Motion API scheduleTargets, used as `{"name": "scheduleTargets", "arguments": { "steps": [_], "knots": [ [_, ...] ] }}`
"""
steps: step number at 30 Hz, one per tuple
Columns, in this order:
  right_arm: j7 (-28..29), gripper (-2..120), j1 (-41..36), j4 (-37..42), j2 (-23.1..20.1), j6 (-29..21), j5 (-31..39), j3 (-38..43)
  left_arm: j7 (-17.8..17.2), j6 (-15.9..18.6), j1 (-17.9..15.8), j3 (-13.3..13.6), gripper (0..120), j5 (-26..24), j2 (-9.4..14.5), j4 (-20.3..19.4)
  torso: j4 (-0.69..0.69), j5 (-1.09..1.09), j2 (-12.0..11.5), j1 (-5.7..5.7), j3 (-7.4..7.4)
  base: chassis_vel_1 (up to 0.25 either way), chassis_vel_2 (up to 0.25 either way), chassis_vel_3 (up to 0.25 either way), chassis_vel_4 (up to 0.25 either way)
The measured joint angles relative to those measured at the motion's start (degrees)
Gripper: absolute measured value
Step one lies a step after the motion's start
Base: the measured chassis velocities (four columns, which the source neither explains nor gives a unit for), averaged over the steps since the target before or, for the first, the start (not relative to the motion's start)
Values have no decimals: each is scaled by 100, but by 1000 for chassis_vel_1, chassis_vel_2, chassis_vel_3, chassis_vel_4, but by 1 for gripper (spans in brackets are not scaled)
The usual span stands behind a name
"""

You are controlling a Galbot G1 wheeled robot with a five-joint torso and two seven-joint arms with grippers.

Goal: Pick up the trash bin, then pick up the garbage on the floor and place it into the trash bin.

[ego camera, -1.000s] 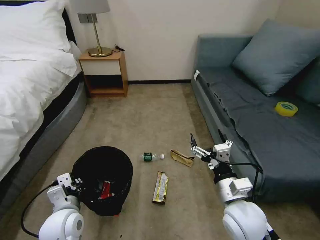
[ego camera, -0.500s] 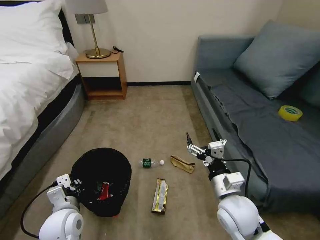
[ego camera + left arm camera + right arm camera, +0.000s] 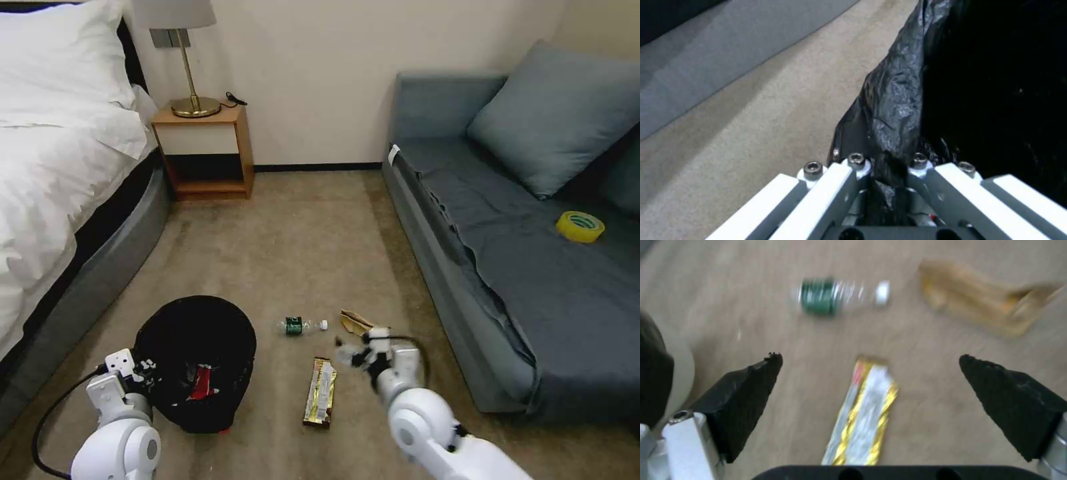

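I see a bedroom with a plain cream wall [image 3: 320, 67] and a beige carpet [image 3: 287, 240]. On the left stands a bed [image 3: 60, 167] with white bedding. Beside it, a wooden nightstand [image 3: 207, 153] carries a brass lamp [image 3: 190, 60]. On the right there is a grey-blue sofa [image 3: 507, 267] with a cushion [image 3: 553, 113] and a yellow tape roll [image 3: 580, 226] on its seat.
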Motion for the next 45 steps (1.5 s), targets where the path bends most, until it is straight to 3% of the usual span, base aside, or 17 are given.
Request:
{"name": "scheduleTargets", "arguments": {
  "steps": [12,33,45],
  "knots": [
    [6,100,1036,-1687,411,-116,166,-1208,28,-126,5,-94,2,48,-2,110,-1,0,0,0,0,0,0,0,0],
    [-375,100,1533,-3289,992,311,-541,-1890,56,-203,-8,-128,2,48,29,188,-1,0,0,0,0,0,0,0,0],
    [-456,99,1553,-3667,1137,485,-917,-2013,68,-274,77,-203,2,40,9,131,0,0,0,0,0,0,0,0,0]
  ]
}}
